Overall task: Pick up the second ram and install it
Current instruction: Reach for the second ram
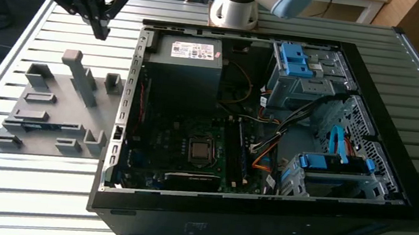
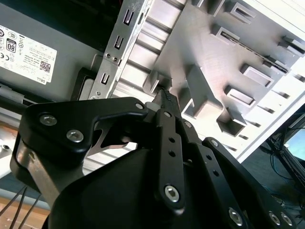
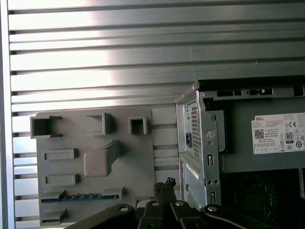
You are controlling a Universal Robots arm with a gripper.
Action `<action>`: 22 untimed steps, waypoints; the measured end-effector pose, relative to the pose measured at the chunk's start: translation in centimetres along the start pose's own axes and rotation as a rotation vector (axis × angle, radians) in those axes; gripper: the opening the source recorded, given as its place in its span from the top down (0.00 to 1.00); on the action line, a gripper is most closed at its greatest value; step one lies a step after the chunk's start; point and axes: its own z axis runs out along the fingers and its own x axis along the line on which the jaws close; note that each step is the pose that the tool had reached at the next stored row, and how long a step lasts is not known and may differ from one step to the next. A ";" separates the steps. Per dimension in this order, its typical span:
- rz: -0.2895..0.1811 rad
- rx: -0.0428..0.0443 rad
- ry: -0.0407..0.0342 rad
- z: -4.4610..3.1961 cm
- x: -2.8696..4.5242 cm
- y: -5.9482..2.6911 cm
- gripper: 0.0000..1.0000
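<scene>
I'm looking at a slatted metal table (image 1: 11, 190) with an open computer case (image 1: 261, 221) on it. The second ram (image 3: 78, 196) sits in a slot of the grey holder (image 3: 71, 138) just beside the case. My gripper (image 1: 101, 31) hangs above the holder, fingers pinched together on nothing.

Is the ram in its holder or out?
In: the blue ram lies in a slot of the grey holder, the gripper apart from it.

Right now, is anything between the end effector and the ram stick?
Nothing covers the second ram in its grey holder. The holder's tall post rises close to the line from the raised end effector.
</scene>
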 end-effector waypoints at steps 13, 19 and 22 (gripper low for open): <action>0.000 0.0000 0.0000 0.02 1.14 -0.09 0.89; 0.000 -0.0001 -0.0001 0.02 1.75 -0.16 0.89; 0.000 -0.0001 0.0001 0.00 1.89 -0.49 0.89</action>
